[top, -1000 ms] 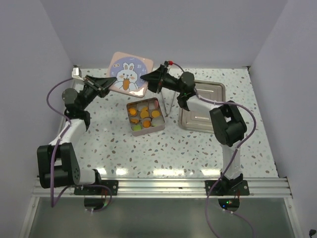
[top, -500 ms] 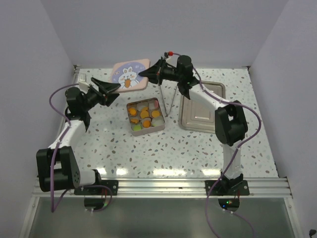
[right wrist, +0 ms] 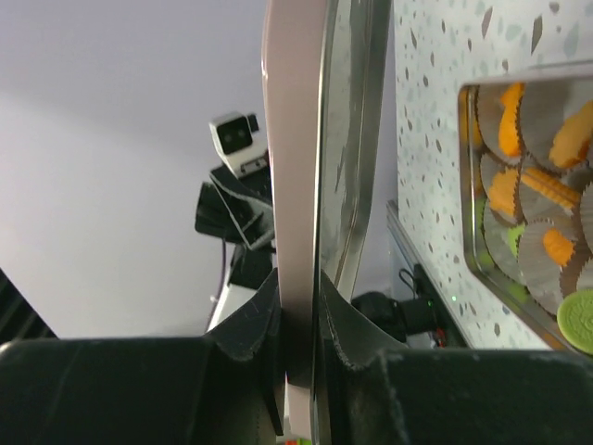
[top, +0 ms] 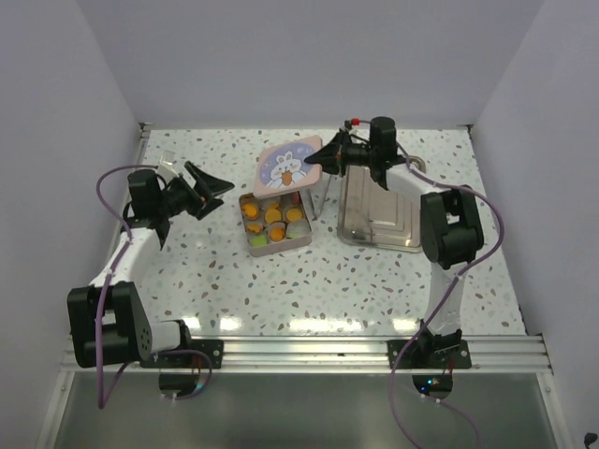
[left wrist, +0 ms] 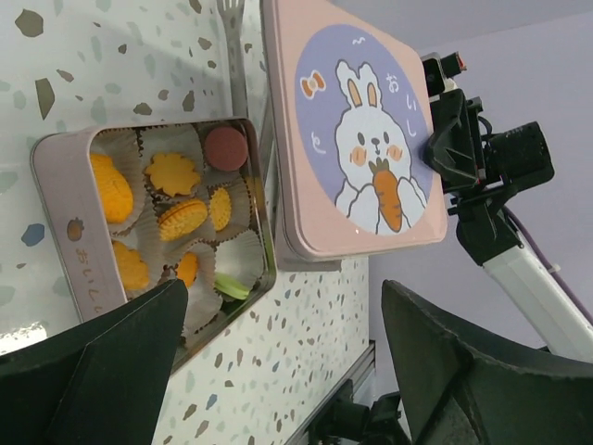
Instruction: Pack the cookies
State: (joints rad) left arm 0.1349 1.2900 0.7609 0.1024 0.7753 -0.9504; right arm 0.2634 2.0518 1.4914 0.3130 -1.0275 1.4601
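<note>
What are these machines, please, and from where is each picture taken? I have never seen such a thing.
They are two robot arms bolted to the near edge of a speckled table. One picture looks down from above; the other two come from small cameras on each arm's wrist.

On the table lies an open tin with cookies in paper cups, and beside it a metal tray.

The right gripper has its jaws shut on the edge of the pink lid with the rabbit picture, holding it in the air above the tin. The left gripper has its jaws wide open and holds nothing.
</note>
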